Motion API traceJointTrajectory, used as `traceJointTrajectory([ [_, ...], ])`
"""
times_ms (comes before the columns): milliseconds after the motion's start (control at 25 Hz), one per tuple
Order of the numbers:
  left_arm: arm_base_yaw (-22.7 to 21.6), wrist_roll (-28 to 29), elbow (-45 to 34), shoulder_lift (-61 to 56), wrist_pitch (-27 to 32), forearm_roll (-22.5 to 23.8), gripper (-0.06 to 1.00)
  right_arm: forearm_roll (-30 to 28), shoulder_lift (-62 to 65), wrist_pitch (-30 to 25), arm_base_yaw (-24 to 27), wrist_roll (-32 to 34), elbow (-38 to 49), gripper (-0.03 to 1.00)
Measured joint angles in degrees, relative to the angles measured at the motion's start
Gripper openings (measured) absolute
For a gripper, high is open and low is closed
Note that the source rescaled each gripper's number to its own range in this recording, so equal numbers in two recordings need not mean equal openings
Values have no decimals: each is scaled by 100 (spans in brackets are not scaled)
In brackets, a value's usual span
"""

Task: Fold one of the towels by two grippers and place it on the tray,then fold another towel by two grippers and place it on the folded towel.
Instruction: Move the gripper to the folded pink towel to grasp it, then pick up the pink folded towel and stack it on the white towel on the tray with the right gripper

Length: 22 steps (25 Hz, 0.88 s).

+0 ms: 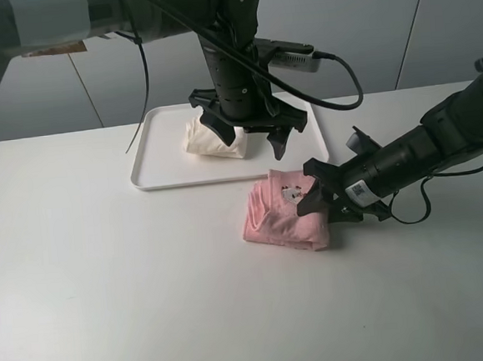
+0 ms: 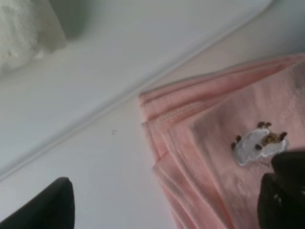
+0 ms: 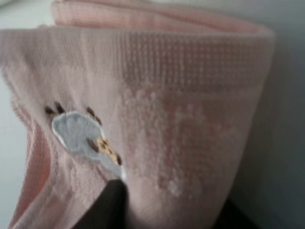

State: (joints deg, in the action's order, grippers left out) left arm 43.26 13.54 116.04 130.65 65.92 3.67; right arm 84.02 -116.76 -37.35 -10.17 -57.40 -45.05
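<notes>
- The pink towel (image 1: pixel 282 213), folded thick with a small white embroidered mark (image 1: pixel 291 192) on top, lies on the table (image 1: pixel 109 308), clamped at its edge by the right gripper (image 1: pixel 317 201).
- The left gripper (image 1: pixel 251 138) hangs spread wide just behind it.
- The folded cream towel (image 1: pixel 209 141) lies in the white tray (image 1: pixel 152 158) beneath the left gripper.

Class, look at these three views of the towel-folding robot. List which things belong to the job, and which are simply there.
Part of the job:
cream towel, folded on the tray
white tray
pink towel, folded on the table
left gripper, open
right gripper, at the pink towel

Simply there:
white table
grey wall panels
</notes>
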Motion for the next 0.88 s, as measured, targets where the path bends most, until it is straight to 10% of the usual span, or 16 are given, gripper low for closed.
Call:
traceJointTrajectory([
  [80,0,-22,0,0,0,11,98,-48,-27,12,0,-154,0,12],
  [440,-48,-363,0,0,251,-13,98,-47,-35,-354,0,-409,-11,11],
  [880,-1418,-1616,13,-371,372,-1670,98,-136,-49,-2197,0,-379,-1094,11],
])
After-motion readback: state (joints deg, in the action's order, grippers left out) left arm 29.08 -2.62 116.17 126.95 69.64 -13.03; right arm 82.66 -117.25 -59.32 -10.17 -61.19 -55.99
